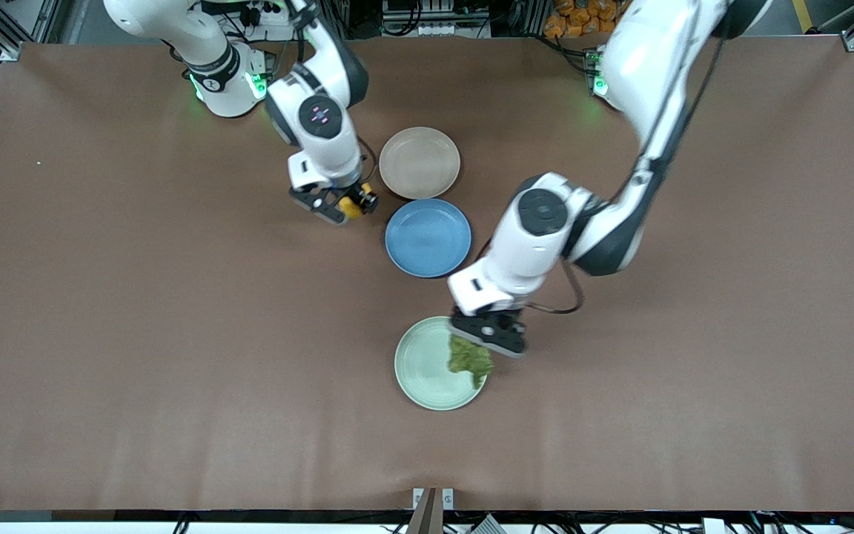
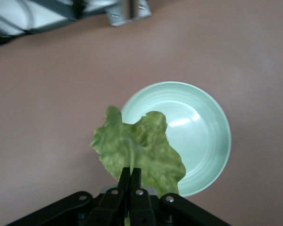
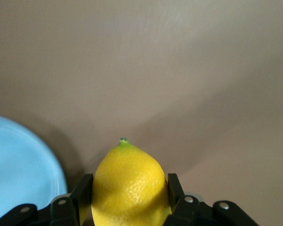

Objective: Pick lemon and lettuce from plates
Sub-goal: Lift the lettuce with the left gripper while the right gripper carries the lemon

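Observation:
My left gripper [image 1: 488,337] is shut on the lettuce [image 1: 469,359], a crinkled green leaf that hangs over the rim of the mint green plate [image 1: 421,363]. In the left wrist view the leaf [image 2: 137,148] hangs from my closed fingers [image 2: 132,181] above that plate [image 2: 198,136]. My right gripper [image 1: 349,208] is shut on the yellow lemon [image 1: 353,207] over the bare table, beside the beige plate [image 1: 419,162], which is empty. In the right wrist view the lemon [image 3: 129,186] sits between my fingers [image 3: 83,193].
An empty blue plate [image 1: 428,237] lies between the beige and mint plates; its rim shows in the right wrist view [image 3: 19,174]. A metal bracket [image 1: 433,498] sits at the table edge nearest the front camera. The brown table [image 1: 138,334] spreads wide toward both ends.

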{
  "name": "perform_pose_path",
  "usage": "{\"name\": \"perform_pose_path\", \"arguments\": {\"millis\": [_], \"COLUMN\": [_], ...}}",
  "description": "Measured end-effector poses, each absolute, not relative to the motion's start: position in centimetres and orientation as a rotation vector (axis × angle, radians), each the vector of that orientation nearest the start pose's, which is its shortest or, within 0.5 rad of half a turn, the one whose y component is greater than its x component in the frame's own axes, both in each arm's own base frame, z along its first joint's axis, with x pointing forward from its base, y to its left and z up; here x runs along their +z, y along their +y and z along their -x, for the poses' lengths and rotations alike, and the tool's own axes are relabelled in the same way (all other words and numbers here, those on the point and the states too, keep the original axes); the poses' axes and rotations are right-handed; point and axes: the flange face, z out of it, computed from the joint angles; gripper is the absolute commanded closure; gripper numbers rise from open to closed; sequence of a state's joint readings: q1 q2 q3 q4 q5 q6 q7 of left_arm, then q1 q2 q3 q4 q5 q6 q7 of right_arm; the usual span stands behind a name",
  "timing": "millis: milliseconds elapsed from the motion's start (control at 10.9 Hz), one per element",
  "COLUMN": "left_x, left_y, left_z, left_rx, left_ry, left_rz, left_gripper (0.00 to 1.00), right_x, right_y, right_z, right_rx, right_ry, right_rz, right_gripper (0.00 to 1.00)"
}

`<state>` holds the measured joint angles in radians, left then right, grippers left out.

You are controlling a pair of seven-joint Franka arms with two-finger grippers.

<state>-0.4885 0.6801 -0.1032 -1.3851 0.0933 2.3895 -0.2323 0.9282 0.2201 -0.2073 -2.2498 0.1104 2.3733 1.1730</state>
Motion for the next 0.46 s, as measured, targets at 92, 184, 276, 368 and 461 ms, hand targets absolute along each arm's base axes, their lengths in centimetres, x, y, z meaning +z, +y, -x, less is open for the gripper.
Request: {"name": "perform_pose_path", "arguments": {"millis": [92,184,276,368,461], "left_x": [37.8,40.0,41.3,41.6,41.1], "left_y": [-37.9,-35.2,-32.2,-29.0,-25.4], "left_z": [-64.7,-65.4,-66.1,-66.9,-67.8], "left_rx": [-0.461,-0.420,-0.371,-0.302,-0.235], "left_ry": [0.554,0.530,0.536,0.571,0.626], "left_rz": [3.167,3.166,3.157,3.138,3.114], "left_gripper": [1.00,1.00,1.00,1.00,1.00], "right_x": [26.3,26.5,26.8,27.0,27.1], "right_y": [33.0,30.8,28.0,25.3,22.8], "right_z": [-41.6,-43.2,-45.0,-46.6,-47.9], "right_rx": [0.118,0.118,0.115,0.115,0.117], "right_ry": [0.798,0.745,0.691,0.651,0.614], "right_rz": [3.093,3.106,3.116,3.121,3.126], "right_gripper": [1.00,1.00,1.00,1.00,1.00]}}
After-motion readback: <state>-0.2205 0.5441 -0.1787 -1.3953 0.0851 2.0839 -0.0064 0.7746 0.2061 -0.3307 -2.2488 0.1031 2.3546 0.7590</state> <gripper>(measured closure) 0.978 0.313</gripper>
